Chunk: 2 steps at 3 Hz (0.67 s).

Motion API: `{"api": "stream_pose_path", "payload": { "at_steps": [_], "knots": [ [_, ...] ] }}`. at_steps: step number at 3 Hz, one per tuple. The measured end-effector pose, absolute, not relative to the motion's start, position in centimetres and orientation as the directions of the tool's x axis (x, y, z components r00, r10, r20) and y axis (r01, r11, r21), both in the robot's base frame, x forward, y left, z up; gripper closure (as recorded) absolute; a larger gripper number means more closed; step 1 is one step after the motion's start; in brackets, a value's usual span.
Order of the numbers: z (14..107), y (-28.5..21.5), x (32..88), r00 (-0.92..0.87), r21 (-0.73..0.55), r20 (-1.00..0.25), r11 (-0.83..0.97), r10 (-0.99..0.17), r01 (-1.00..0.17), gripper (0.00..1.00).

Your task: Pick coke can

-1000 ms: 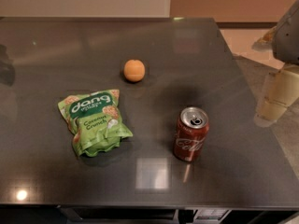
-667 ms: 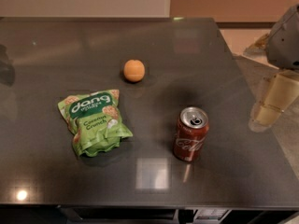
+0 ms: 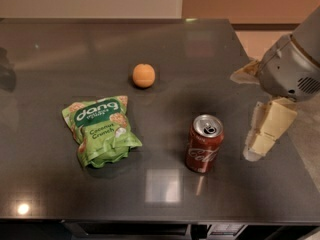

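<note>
We see a dark, shiny table (image 3: 60, 59) with three things on it. The coke can (image 3: 204, 144) stands upright near the front of the table, over on the right side. It is red with white curly letters, and its silver top with the pull tab faces up. Nothing is touching the can. The gripper (image 3: 245, 115) is off to the right of the can, near it but apart from it, over the right side of the table. It hangs from a big grey round part of the arm (image 3: 292, 74) that comes in from the right edge of the view. We can see its two pale fingers (image 3: 270, 126) spread wide, one reaching toward the front and one farther back, with bare table showing between them. The gripper is released and there is nothing in it. A green snack bag (image 3: 100, 131) lies flat on the table, well to the left of the can, with the white word "dang" on it. A small orange round thing (image 3: 144, 75) sits farther back, apart from both the bag and the can. A pale square of light shines on the table just in front of the can, on its left side.
</note>
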<state>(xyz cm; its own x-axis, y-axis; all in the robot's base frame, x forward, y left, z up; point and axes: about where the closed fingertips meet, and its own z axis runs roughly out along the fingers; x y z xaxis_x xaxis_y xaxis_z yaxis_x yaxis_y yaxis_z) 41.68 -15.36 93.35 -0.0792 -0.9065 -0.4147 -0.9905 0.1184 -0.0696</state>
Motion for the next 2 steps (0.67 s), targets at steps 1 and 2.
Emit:
{"api": "stream_pose_path", "payload": {
  "at_steps": [1, 2],
  "knots": [
    [91.7, -14.4, 41.5, -0.060, -0.057, -0.449, 0.096, -0.891, -0.994, 0.00],
    [90.6, -13.6, 41.5, -0.048, -0.055, -0.478, 0.085, -0.877, -0.995, 0.00]
  ]
}}
